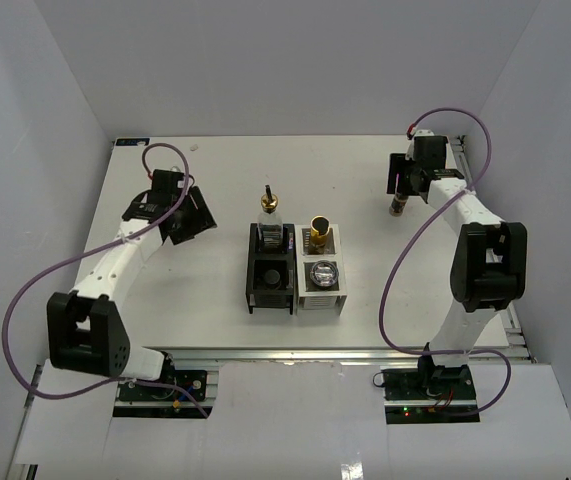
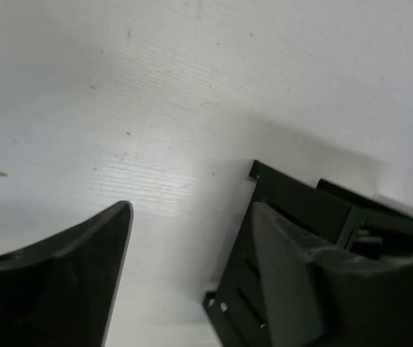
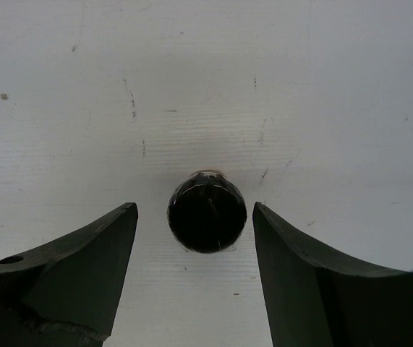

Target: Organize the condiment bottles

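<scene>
Closing on the dark jar (image 3: 206,211) looks like your step. Your right gripper (image 3: 194,208) hangs over it with jaws spread wide, touching neither side. The jar stands upright on the table (image 3: 300,87) at far right, well apart from the rack (image 1: 252,285). Centre it between the fingers, drop below the lid, then squeeze gently, since a smooth round body will likely twist. The top is glossy black and the tabletop is matte white and scuffed. Your left gripper (image 2: 192,210) gapes empty beside the rack's black wall.
</scene>
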{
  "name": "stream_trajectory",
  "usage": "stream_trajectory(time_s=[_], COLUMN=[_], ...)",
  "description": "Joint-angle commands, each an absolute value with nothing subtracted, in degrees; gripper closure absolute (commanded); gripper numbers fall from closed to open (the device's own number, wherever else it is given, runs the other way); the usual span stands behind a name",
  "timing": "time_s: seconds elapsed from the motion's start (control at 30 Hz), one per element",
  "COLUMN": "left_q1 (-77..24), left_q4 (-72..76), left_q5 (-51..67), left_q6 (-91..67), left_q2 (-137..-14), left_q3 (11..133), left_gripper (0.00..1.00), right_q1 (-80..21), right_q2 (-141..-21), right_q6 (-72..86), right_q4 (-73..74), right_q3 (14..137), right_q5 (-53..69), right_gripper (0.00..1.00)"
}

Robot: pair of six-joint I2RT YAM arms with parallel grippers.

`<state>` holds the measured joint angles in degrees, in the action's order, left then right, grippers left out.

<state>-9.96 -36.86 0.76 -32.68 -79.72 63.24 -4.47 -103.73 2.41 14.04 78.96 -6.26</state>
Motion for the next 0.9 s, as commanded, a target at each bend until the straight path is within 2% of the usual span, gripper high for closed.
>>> stream_trajectory(time_s=[0.0,0.2,0.4,0.53,0.7,0.87], left_q1=[-9.76,-9.76,-9.67,-9.76,-9.76,-9.76], left_q4=[-39.46,-39.24,-39.20,-38.87,-38.67,-38.37], left_q5=[3.74,5.18,4.83,3.92,2.06,2.48], left_q6=[-29.86,-29.05,-28.12,-27.30,-26.45,-26.17], left_q2=[-73.64,-70.57,-68.18,-64.45,-62.13,-62.12], left_q3=[63.43,62.31,59.67,57.93,56.23,54.85], left_gripper=[0.02,0.02,0.02,0.02,0.02,0.02], right_q1=[-4.13,-4.13,-4.13,-4.13,-4.13,-4.98], right_q2=[-104.65,-105.31,-106.08,-106.09,-104.88,-99.59], right_q6=[1.76,1.65,1.58,1.41,1.10,0.40], right_q4=[13.67,13.89,14.41,14.67,17.47,24.80], right_q3=[80.78,80.99,80.86,81.04,84.49,91.17], right_q5=[-7.18,-7.71,-8.18,-8.75,-8.12,-7.62], right_gripper=[0.28,0.29,0.37,0.57,0.90,0.92])
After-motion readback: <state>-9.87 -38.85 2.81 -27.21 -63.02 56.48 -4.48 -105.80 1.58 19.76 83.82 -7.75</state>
